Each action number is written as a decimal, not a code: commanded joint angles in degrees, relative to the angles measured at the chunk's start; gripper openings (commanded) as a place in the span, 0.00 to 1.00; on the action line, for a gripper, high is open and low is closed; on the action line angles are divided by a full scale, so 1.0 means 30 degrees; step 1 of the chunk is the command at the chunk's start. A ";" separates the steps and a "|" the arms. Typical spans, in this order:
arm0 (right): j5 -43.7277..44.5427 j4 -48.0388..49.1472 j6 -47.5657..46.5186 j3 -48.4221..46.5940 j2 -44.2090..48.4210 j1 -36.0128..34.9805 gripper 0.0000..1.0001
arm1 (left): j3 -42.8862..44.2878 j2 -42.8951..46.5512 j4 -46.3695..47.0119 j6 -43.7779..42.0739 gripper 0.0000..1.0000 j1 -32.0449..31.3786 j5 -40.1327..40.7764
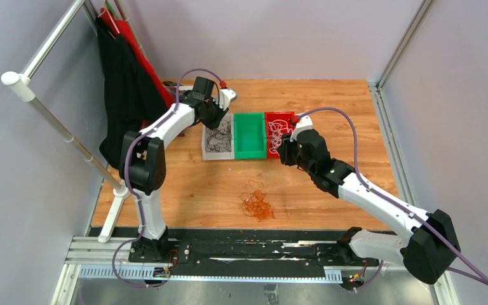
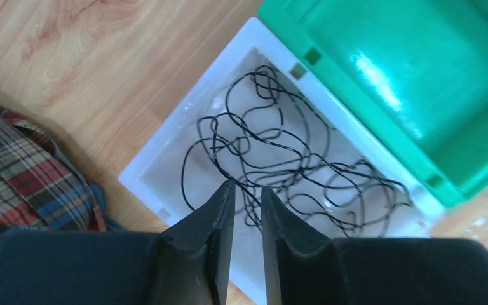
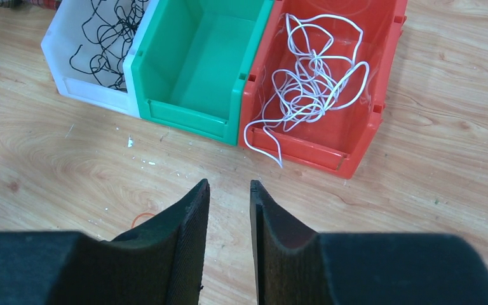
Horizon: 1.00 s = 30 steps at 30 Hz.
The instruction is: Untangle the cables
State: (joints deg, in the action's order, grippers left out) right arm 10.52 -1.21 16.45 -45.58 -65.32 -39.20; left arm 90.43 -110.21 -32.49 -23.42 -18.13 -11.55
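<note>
A black cable (image 2: pixel 279 159) lies tangled in the white bin (image 2: pixel 184 121). A white cable (image 3: pixel 314 76) lies in the red bin (image 3: pixel 356 146), with one end hanging over its front wall. An orange cable tangle (image 1: pixel 256 203) lies on the wooden table in front of the bins. The green bin (image 1: pixel 250 135) between them is empty. My left gripper (image 2: pixel 246 187) hovers over the white bin, its jaws a narrow gap apart and holding nothing. My right gripper (image 3: pixel 229 182) hovers over bare table in front of the red bin, jaws slightly apart and empty.
A clothes rack (image 1: pixel 57 121) with black and red garments (image 1: pixel 124 82) stands at the far left. A plaid cloth (image 2: pixel 25 184) lies beside the white bin. Grey walls enclose the table on three sides.
</note>
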 commanded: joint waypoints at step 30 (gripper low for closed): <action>-0.3901 0.2016 0.4541 0.2517 -0.5013 -0.1957 0.58 | -0.2472 0.9250 -0.6280 0.1931 0.98 -0.0229 -0.3203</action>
State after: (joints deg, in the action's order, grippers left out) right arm 1.08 0.38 26.00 -37.80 -76.40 -44.58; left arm 84.44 -84.64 -49.89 -19.25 -18.85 -27.88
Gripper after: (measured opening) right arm 0.588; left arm 0.976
